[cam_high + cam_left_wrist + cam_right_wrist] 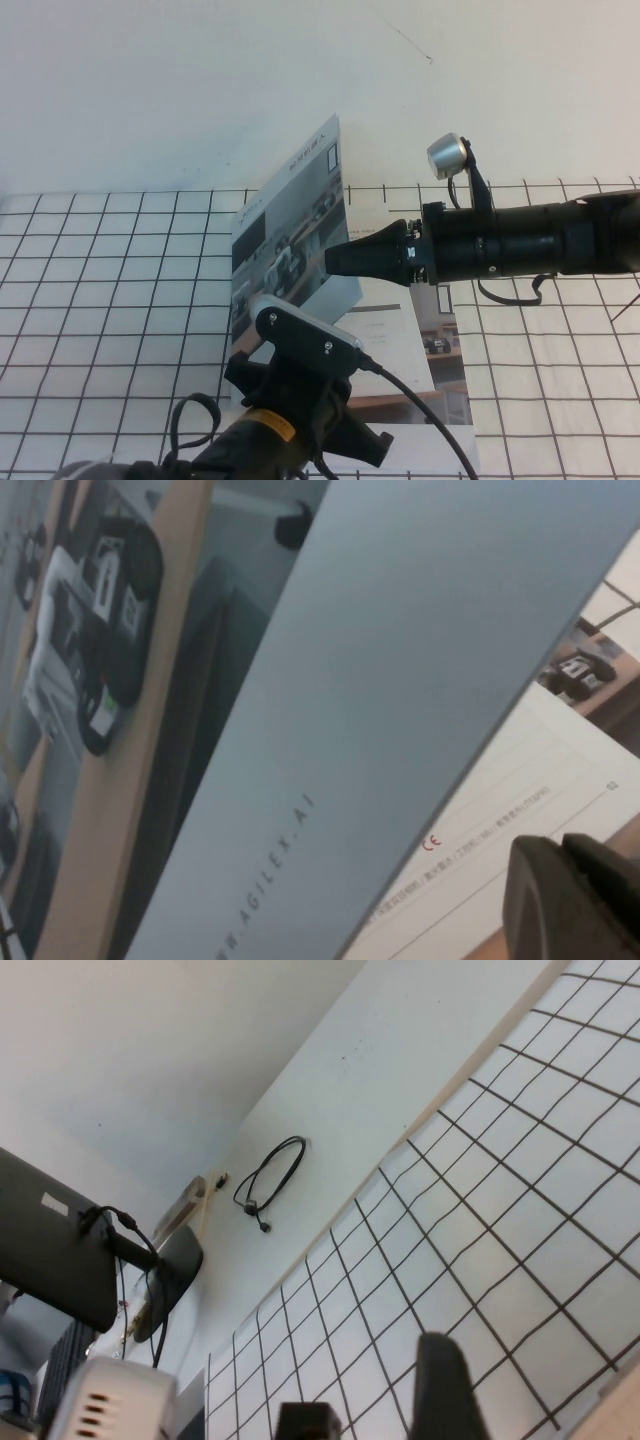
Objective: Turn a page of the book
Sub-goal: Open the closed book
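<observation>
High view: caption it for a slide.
Left gripper props the page upright over the book; right gripper hovers beside it.

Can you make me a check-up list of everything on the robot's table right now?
Surface: white table with a black grid, against a plain white wall.
Job's things: thin glossy white booklet lying open; its cover leaf with the classroom-robot photo raised nearly upright.
Clutter: nothing seen on the table.
Grippers: right gripper reaches in from the right, its tip hovering beside the raised leaf. Left gripper, near the booklet's front edge, is visible in the high view; one dark fingertip shows in the left wrist view.
Cables: black cable trails across the booklet; black cable coil.
Surroundings: dark monitor.
</observation>
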Controlling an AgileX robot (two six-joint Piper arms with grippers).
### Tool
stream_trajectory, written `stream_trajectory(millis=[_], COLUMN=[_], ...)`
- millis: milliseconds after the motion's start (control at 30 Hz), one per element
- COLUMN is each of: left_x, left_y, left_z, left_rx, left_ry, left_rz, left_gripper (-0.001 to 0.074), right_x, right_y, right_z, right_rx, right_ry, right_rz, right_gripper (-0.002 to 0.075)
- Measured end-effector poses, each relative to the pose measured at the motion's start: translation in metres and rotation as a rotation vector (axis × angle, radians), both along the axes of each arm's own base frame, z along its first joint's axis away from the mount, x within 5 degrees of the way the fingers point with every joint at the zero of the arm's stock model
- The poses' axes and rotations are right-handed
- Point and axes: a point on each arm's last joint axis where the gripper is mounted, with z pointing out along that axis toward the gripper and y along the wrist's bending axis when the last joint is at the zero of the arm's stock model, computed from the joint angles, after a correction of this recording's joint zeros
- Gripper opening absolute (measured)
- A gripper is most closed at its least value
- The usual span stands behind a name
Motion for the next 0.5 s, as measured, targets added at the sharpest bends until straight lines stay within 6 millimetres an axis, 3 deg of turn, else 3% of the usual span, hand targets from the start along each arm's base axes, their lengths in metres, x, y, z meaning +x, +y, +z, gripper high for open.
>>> stream_trajectory(millis=[500], left_x=[0.015], left_y=[-0.002], left_z=[-0.030], left_rx=[-0.079], left_ry=[-0.055], left_rz=[0.160], left_gripper=[-0.0003], right_x=[0.010], right_y=[0.003], right_z=[0.016], right_rx=[0.024], right_ry=[-0.034], right_rz=[0.005], right_gripper=[0.0407])
